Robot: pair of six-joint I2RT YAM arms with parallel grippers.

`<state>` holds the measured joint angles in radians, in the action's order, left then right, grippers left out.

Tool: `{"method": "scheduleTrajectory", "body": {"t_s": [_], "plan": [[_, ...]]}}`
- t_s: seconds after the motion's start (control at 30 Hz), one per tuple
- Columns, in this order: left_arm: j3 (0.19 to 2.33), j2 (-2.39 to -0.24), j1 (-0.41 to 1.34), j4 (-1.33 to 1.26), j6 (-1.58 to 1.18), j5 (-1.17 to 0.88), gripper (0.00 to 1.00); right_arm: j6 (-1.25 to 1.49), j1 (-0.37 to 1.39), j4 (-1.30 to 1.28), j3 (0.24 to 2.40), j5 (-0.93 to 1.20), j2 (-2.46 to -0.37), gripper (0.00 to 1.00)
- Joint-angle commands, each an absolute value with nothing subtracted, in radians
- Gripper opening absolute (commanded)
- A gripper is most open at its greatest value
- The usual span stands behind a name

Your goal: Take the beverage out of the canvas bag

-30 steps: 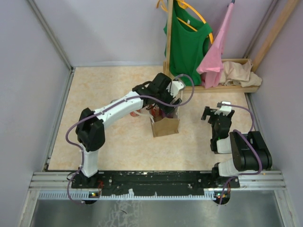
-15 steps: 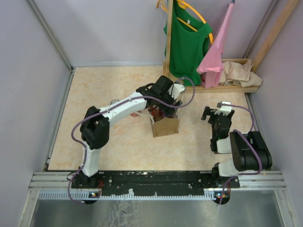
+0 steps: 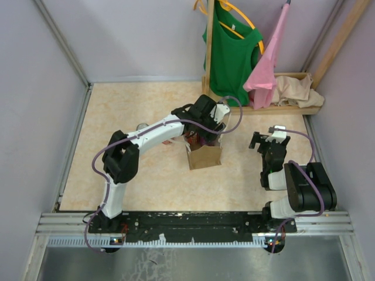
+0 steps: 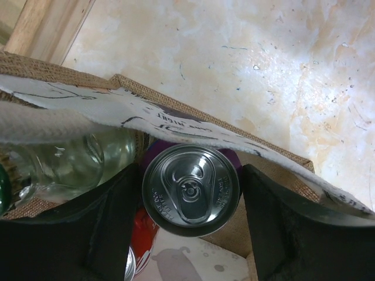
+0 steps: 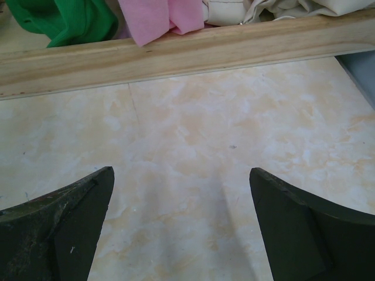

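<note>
The tan canvas bag (image 3: pixel 205 156) stands mid-table, and its burlap wall (image 4: pixel 275 175) and cream handle strap (image 4: pixel 117 111) show in the left wrist view. My left gripper (image 3: pixel 206 134) reaches down into the bag's mouth. Its black fingers (image 4: pixel 111 222) stand on both sides of a purple drinks can with a silver top (image 4: pixel 191 190) and press its sides. A clear bottle (image 4: pixel 64 164) and a red can (image 4: pixel 143 234) lie beside it in the bag. My right gripper (image 3: pixel 262 140) hangs open and empty over bare tabletop (image 5: pixel 181 193), right of the bag.
A wooden rack (image 3: pixel 209 52) at the back right holds a green shirt (image 3: pixel 231 52) and a pink cloth (image 3: pixel 266 64). A beige cloth heap (image 3: pixel 296 88) lies on its base rail (image 5: pixel 176 50). Grey walls close in the table on both sides.
The left arm's elbow has swung to the right and its wrist has pushed slightly further over the bag. The right arm and the bag have not moved.
</note>
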<state>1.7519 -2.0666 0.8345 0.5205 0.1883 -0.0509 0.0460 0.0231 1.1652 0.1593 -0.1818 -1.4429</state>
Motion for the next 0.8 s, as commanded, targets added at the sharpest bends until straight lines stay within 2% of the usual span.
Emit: {"method": "scheduleTrajectory", "body": {"t_s": [0.0, 0.03, 0.13, 0.27, 0.53, 0.77], "plan": [[1.741, -2.125, 0.834, 0.587, 0.161, -0.039, 0.65, 0.048, 0.022, 1.215, 0.181, -0.184, -1.442, 0.99], [1.741, -2.127, 0.834, 0.588, 0.159, -0.035, 0.60, 0.047, 0.022, 1.215, 0.181, -0.184, -1.441, 0.99], [1.742, -2.124, 0.832, 0.589, 0.159, -0.021, 0.29, 0.048, 0.020, 1.215, 0.181, -0.184, -1.442, 0.99], [1.742, -2.102, 0.829, 0.591, 0.157, -0.004, 0.01, 0.047, 0.021, 1.215, 0.181, -0.184, -1.442, 0.99], [1.782, -1.951, 0.821, 0.521, 0.203, -0.011, 0.00, 0.047, 0.021, 1.215, 0.181, -0.184, -1.442, 0.99], [1.927, -1.890, 0.821, 0.619, 0.244, -0.022, 0.00, 0.047, 0.021, 1.214, 0.181, -0.184, -1.442, 0.99]]}}
